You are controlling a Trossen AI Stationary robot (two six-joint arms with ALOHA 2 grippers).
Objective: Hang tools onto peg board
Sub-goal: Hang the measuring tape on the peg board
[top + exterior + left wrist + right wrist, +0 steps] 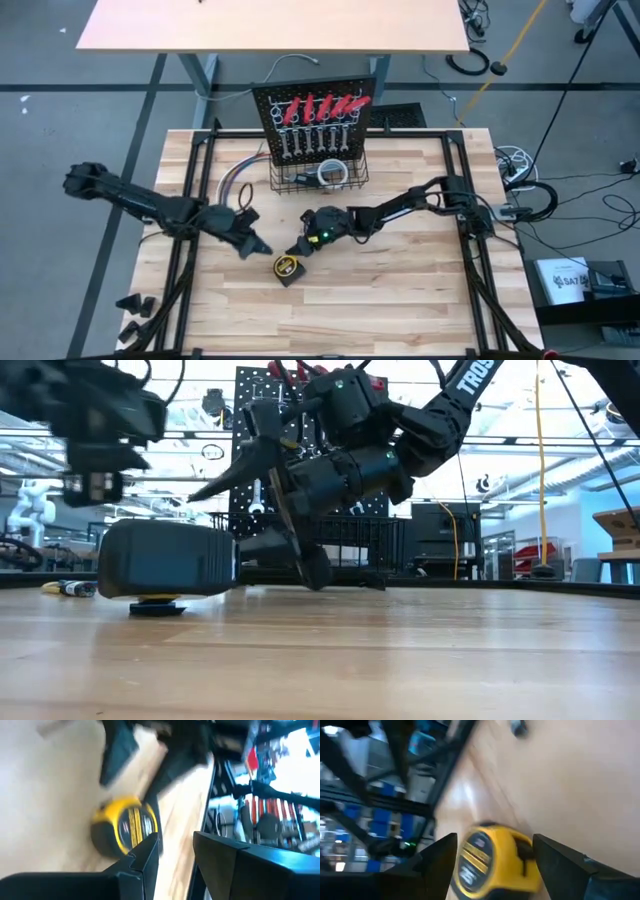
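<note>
Low at the centre of the wooden bench [400,290] lies one rounded yellow-and-black tape measure [287,266]. Right pincer [302,247] stands just above it, fingers apart; left pincer [258,247], also parted, sits just left.

Light wooden table [400,290], yellow tape measure [287,267] near centre, peg board [315,125] at far edge

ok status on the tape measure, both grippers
Right gripper open, at edge of tape measure on table. Left gripper open, hovering close beside. Peg board unobstructed.
</note>
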